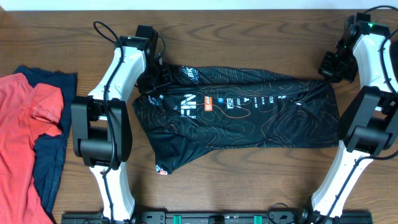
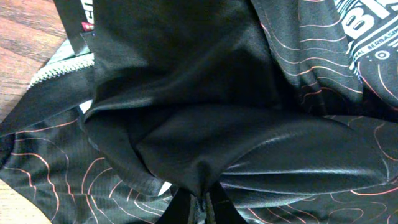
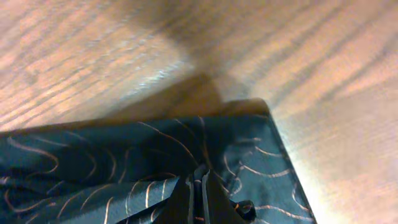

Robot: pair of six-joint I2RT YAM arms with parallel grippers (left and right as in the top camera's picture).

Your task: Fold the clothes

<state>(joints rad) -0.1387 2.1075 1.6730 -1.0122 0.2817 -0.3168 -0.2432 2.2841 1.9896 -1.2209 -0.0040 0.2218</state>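
Jersey (image 1: pixel 249 118) on the table (image 1: pixel 249 31), between left arm (image 1: pixel 118 81) and right arm (image 1: pixel 373 56); two overlapping tops (image 1: pixel 31 118) left of the left arm.

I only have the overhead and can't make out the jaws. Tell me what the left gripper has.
Observer: The left gripper is shut on a bunched fold of the black jersey, cloth pinched between its fingers.
Operator: Now the right.
Observer: The right gripper is shut on the jersey near a squared corner, over the bare wood table.
Operator: Check for layers at the left.
Observer: Line-patterned cloth shows beneath the plain dark fold it grips.
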